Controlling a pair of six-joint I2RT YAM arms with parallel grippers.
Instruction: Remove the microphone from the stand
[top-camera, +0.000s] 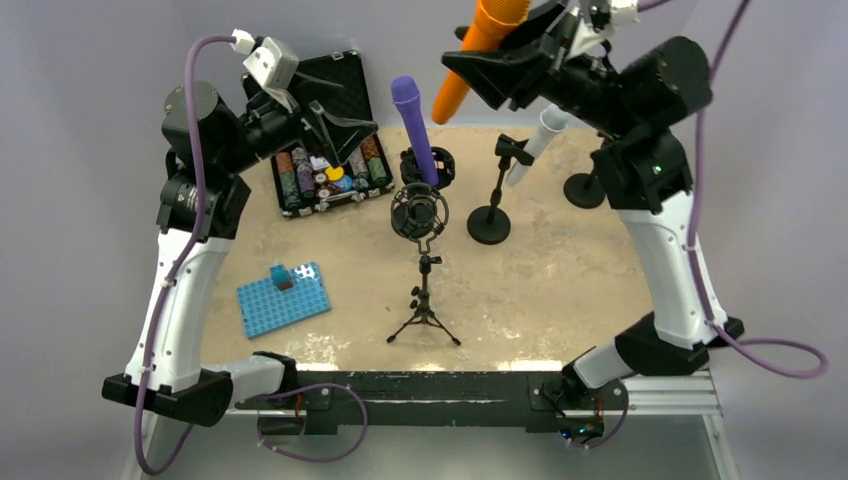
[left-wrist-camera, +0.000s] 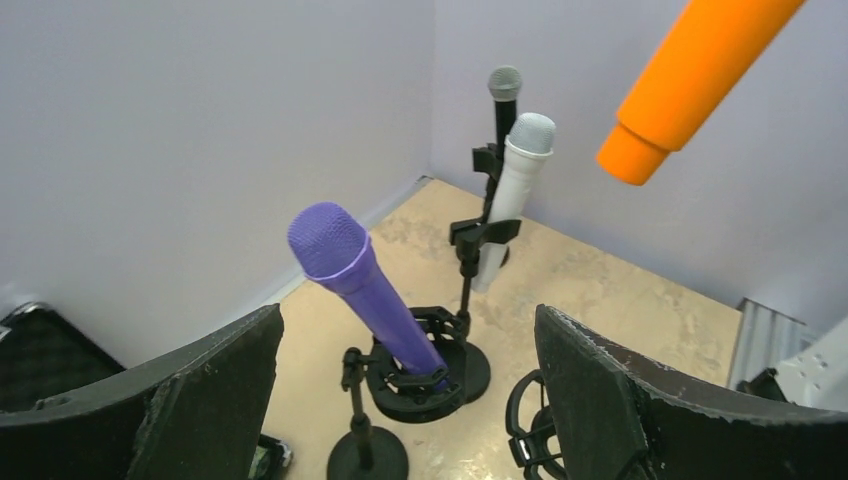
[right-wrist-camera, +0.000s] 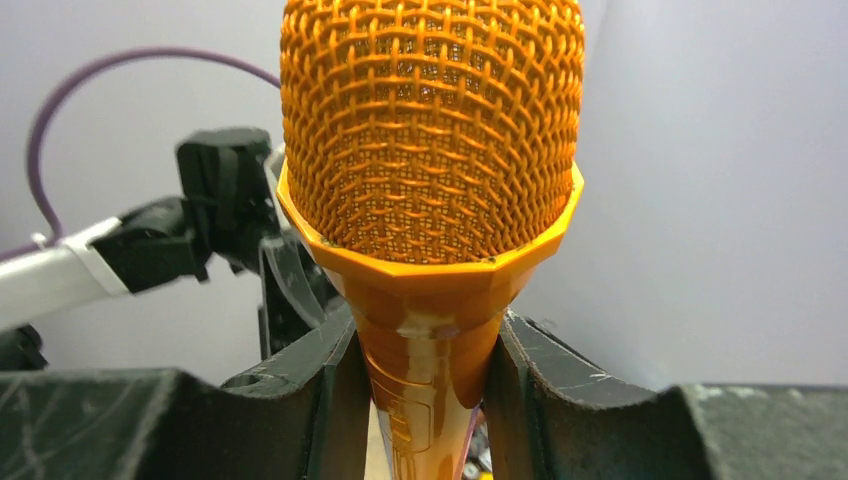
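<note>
above the bench (top-camera: 560, 290), the right hand (right-wrist-camera: 425, 385) pinches the orange microphone (right-wrist-camera: 430, 130) thinly, risking a slip; the left hand (left-wrist-camera: 405, 365) gapes wide.

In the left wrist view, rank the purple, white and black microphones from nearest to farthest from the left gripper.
1. Purple microphone, centre foreground.
2. White microphone, farther back, to the right.
3. Black microphone, just behind the white one, farthest back.

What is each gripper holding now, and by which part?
The right gripper holds the orange microphone by its handle, just below the mesh head. The left gripper is open and holds nothing.
</note>
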